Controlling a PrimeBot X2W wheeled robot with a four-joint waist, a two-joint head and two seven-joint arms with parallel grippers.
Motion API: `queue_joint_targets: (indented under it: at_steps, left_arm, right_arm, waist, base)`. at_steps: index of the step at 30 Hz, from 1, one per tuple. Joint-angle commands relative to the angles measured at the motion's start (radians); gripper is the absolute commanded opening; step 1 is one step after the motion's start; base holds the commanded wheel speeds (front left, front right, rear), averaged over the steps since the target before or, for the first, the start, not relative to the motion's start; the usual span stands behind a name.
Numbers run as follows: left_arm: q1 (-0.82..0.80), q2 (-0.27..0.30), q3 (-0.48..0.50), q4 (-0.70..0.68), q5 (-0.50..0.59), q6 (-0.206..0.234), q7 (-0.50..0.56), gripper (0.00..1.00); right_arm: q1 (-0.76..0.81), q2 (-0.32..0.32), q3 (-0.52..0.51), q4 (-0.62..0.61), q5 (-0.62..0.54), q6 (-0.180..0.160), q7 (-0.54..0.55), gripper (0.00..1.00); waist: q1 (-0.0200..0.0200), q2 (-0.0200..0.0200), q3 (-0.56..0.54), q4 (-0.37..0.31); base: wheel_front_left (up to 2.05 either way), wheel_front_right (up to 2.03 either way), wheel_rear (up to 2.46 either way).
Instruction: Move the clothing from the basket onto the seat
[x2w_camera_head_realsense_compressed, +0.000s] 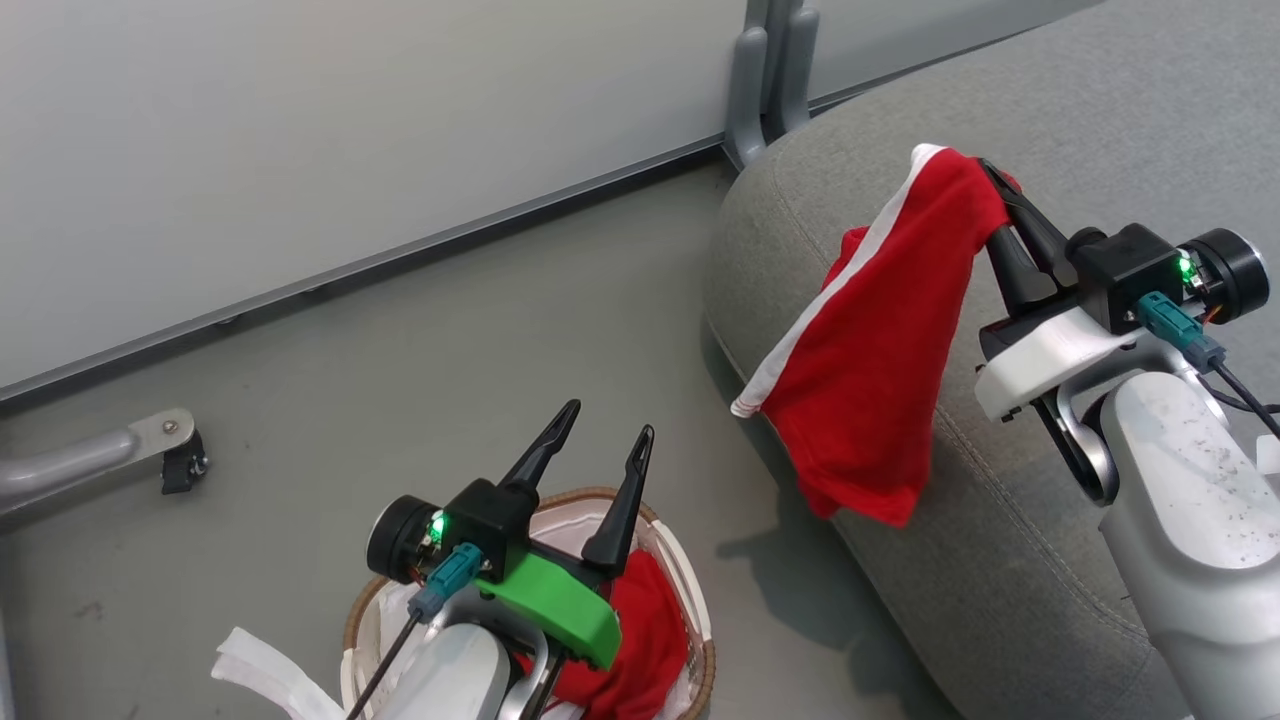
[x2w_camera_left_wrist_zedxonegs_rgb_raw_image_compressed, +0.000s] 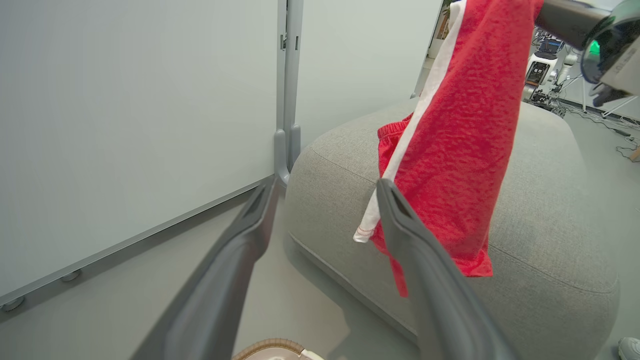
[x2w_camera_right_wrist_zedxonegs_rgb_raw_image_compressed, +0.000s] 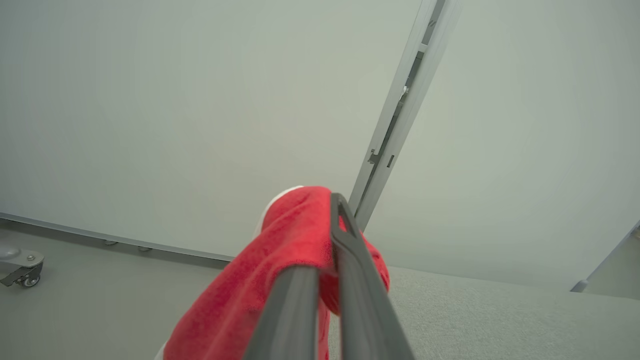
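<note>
A red garment with a white stripe hangs over the edge of the grey seat, pinched at its top by my right gripper, which is shut on it. The same garment dangles before the seat in the left wrist view, and drapes over my closed fingers in the right wrist view. A second red garment lies in the basket at the bottom. My left gripper hovers above the basket, open and empty.
A pale partition wall with a metal foot runs along the back. A caster on a grey metal leg sits on the floor at left. A white tag on my left arm's cable sticks out past the basket's left side.
</note>
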Motion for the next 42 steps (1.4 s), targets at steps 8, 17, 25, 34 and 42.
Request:
queue_joint_targets:
  at_steps: [8, 17, 25, 34, 42]
  left_arm:
    - [-0.027, 0.005, -0.008, -0.006, 0.033, 0.002, 0.001, 1.0]
    - [-0.08, 0.029, -0.004, -0.004, 0.046, 0.002, 0.001, 1.0]
    - [-0.154, 0.059, 0.001, -0.047, 0.073, 0.002, 0.001, 1.0]
    - [-0.228, 0.079, -0.015, -0.093, 0.106, 0.002, 0.001, 1.0]
    - [-0.264, 0.1, 0.005, -0.128, 0.126, 0.002, 0.001, 1.0]
  right_arm:
    - [-0.033, -0.02, 0.008, -0.008, -0.015, -0.001, -0.002, 0.0]
    - [-0.276, -0.118, -0.005, 0.025, -0.019, -0.001, -0.002, 0.0]
    - [-0.569, -0.288, -0.082, 0.102, -0.067, -0.001, -0.002, 0.0]
    - [-0.729, -0.318, -0.17, 0.275, -0.076, -0.001, -0.002, 0.0]
    - [-0.66, -0.236, -0.234, 0.384, -0.114, -0.001, -0.002, 0.0]
  waist:
    - [0.0, -0.0001, 0.074, -0.039]
    - [0.0, -0.0001, 0.201, -0.002]
    - [0.0, -0.0001, 0.353, 0.048]
    - [0.0, -0.0001, 0.511, 0.072]
    - [0.0, -0.0001, 0.619, 0.061]
  base:
    - [0.0, 0.0, 0.0]
    - [0.0, 0.0, 0.0]
    - [0.0, 0.0, 0.0]
    - [0.0, 0.0, 0.0]
    - [0.0, 0.0, 0.0]
